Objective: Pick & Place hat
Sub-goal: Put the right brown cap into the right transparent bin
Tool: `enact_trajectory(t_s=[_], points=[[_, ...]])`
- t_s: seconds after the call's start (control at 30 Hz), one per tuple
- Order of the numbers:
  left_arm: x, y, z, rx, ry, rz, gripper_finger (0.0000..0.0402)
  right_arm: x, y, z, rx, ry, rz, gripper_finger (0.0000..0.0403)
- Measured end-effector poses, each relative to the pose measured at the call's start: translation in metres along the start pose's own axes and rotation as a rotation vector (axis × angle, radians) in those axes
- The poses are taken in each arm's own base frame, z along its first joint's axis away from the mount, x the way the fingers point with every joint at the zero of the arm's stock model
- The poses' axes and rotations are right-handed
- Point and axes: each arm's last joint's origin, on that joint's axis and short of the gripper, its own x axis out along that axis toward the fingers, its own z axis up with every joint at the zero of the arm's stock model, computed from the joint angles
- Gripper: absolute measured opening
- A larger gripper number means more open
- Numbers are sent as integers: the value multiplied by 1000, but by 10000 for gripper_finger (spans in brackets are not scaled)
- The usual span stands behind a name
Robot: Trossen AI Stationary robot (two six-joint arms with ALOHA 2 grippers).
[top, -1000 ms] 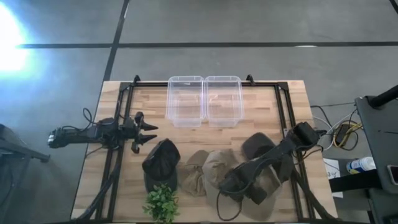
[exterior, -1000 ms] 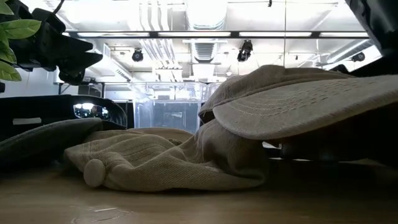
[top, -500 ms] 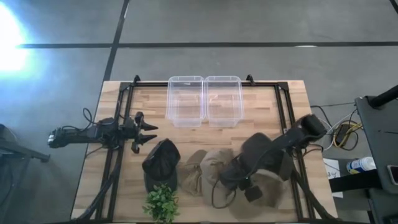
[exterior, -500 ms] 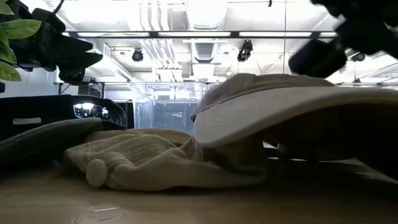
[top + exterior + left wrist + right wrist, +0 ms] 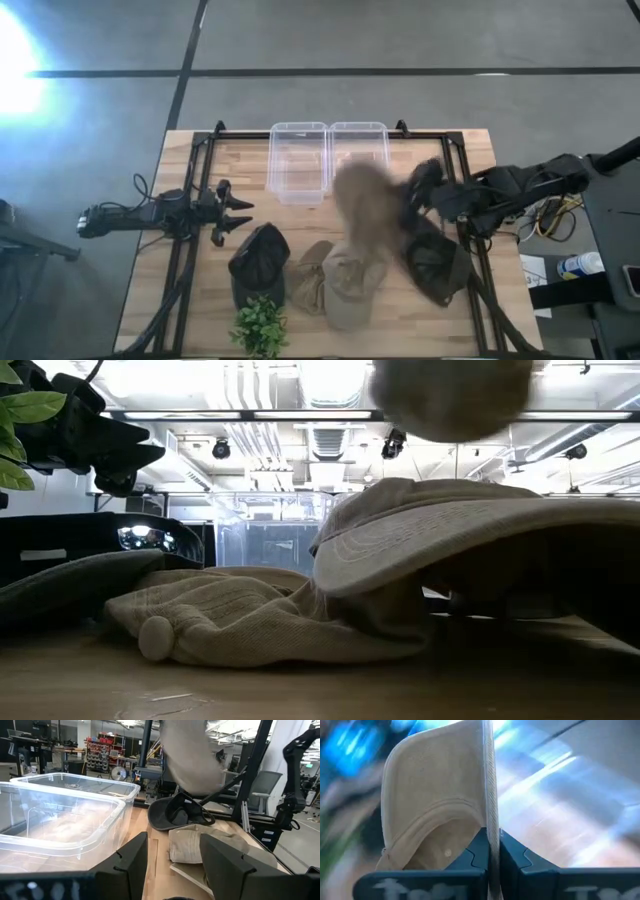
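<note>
Right gripper (image 5: 418,192), right of centre in the high view, is clamped on the brim of a tan cap (image 5: 368,208); the right wrist view shows the brim (image 5: 490,795) pinched edge-on between the closed fingers. The cap is beige fabric with a stitched brim, hanging in the air and motion-blurred, just below the right clear bin (image 5: 359,160). Beneath it on the table (image 5: 470,150) lie a beige cap (image 5: 350,280), a dark olive cap (image 5: 435,265) and a black cap (image 5: 259,262). Left gripper (image 5: 235,212) rests at mid-left, fingers spread apart.
</note>
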Motion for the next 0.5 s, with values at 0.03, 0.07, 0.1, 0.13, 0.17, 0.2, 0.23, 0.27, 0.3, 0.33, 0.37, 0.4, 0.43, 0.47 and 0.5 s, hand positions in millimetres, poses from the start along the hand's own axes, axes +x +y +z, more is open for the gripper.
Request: enact_trajectory(t_s=[0.03,0.07,0.1,0.13,0.17,0.2,0.23,0.27,0.3,0.33,0.37,0.4,0.43,0.47,0.5], points=[[0,0,0,0,0,0,174,-4,-6,4,49,-102,-91,14],[0,0,0,0,0,0,174,-7,-12,6,97,-199,-180,14],[0,0,0,0,0,0,174,-9,-15,8,138,-290,-263,14],[0,0,0,0,0,0,174,-9,-18,10,171,-379,-343,14],[0,0,0,0,0,0,174,-9,-18,11,203,-465,-415,14],[0,0,0,0,0,0,174,-6,-17,13,236,-545,-481,14],[0,0,0,0,0,0,174,-2,-16,15,265,-603,-533,14],[0,0,0,0,0,0,174,5,-14,17,287,-629,-564,14],[0,0,0,0,0,0,174,15,-12,19,305,-640,-592,14],[0,0,0,0,0,0,174,26,-11,20,309,-641,-619,14],[0,0,0,0,0,0,174,38,-10,20,304,-632,-642,13],[0,0,0,0,0,0,174,51,-10,19,300,-619,-664,13],[0,0,0,0,0,0,174,65,-11,18,305,-602,-683,13],[0,0,0,0,0,0,174,78,-14,17,316,-574,-690,13],[0,0,0,0,0,0,174,92,-17,16,330,-538,-691,13]])
